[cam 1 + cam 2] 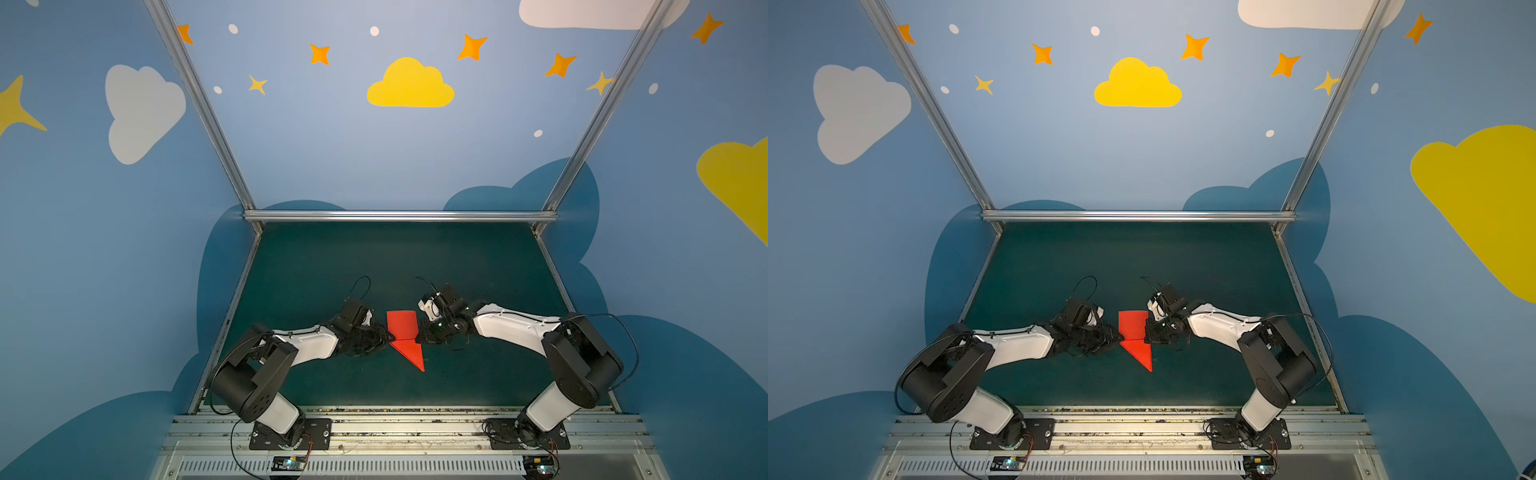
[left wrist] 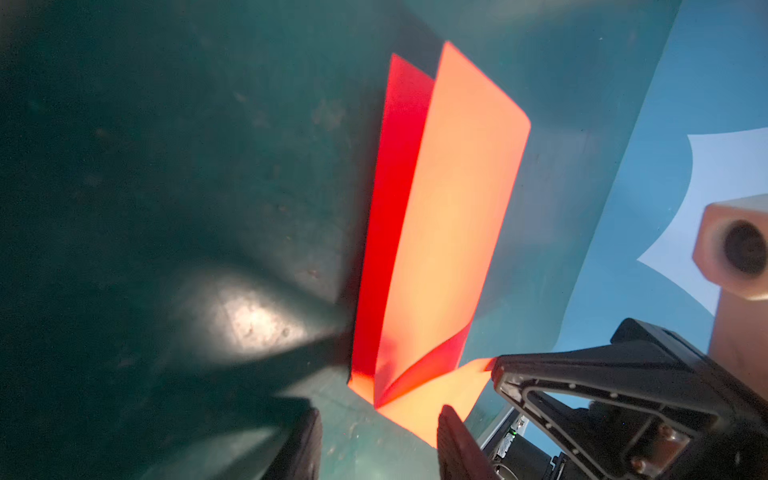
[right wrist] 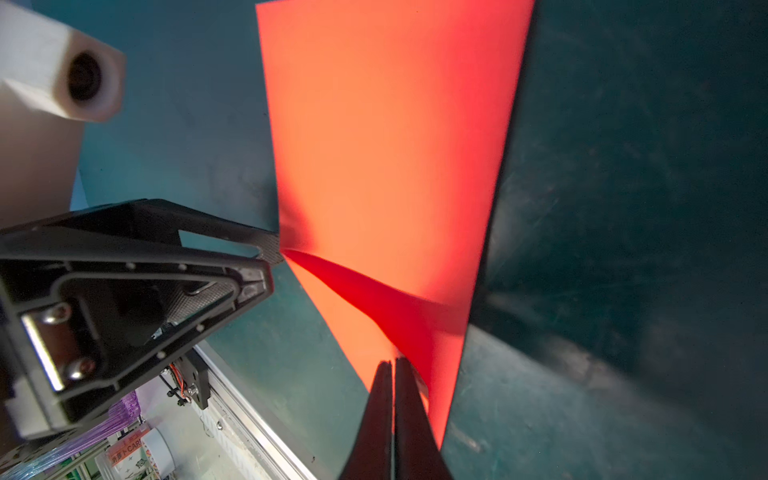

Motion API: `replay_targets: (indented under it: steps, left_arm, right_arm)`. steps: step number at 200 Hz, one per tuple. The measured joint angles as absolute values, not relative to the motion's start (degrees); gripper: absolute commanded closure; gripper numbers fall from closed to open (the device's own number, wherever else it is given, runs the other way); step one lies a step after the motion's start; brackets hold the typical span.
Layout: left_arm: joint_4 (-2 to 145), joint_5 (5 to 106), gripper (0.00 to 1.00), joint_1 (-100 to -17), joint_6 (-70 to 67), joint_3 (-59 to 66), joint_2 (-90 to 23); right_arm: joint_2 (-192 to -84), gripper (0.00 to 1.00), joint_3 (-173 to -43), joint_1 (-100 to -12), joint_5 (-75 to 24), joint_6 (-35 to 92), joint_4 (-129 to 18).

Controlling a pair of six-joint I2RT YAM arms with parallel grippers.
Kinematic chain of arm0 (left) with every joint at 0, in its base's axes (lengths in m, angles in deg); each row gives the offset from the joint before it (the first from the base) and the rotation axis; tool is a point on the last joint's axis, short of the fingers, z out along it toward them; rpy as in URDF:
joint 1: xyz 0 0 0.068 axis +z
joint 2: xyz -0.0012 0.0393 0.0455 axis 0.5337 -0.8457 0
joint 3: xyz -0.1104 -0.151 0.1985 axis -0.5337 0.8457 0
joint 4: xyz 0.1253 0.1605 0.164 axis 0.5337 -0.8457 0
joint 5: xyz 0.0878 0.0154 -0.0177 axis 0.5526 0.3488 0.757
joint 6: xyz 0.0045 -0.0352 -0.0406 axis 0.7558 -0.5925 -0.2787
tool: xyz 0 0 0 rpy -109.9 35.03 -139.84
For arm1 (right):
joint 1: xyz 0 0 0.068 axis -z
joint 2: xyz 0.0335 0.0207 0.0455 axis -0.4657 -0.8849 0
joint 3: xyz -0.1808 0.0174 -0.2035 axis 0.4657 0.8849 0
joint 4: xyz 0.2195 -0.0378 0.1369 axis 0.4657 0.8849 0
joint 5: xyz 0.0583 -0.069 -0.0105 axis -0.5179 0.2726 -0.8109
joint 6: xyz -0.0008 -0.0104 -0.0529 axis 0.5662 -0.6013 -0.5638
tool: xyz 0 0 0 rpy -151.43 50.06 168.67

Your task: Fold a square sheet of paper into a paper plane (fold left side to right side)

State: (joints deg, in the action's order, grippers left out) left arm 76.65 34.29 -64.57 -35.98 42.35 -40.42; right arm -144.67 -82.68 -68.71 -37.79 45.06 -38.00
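Red paper [image 1: 402,326] lay on the green surface [image 1: 457,270], lower ctr of frame in both top views. Shape: rectangular upper part w/ a triangular part below, tapering to a point toward the bottom of frame. Part-folded; layers did not lie fully flat. In the left wrist view the paper [image 2: 449,208] showed one bright panel lifted off a darker red layer beside it.

L gripper [image 1: 388,338] sat at the paper's left edge, approx. where rectangle met triangle. Its fingers [image 2: 455,440] stood apart w/ a moderate gap; bare surface and a paper corner showed between them.

R gripper [image 1: 420,337] sat opposite, at the paper's right edge, same height in frame. Its fingers [image 3: 374,415] were pressed together, no gap visible, tips in contact w/ the paper at a raised crease. Whether a layer was pinched between them could not be told.

Both grippers nearly met across the paper, mid-frame left to right.
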Motion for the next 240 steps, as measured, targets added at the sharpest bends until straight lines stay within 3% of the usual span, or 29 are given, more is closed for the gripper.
replay_targets:
  steps: [151,225,240]
  left_arm:
    - [78.14,33.18,0.72,-64.84,-35.87,39.86,-42.01]
    - [77.75,32.92,0.96,-65.25,-34.84,39.03,-43.67]
    - [77.59,32.87,0.97,-65.45,-34.64,38.29,-44.09]
  right_arm:
    - [-145.15,1.00,-82.66,-67.79,-37.94,44.90,-39.05]
    - [-145.54,1.00,-82.66,-67.68,-38.03,44.84,-39.35]
    - [-145.41,1.00,-82.66,-67.59,-38.03,44.66,-39.22]
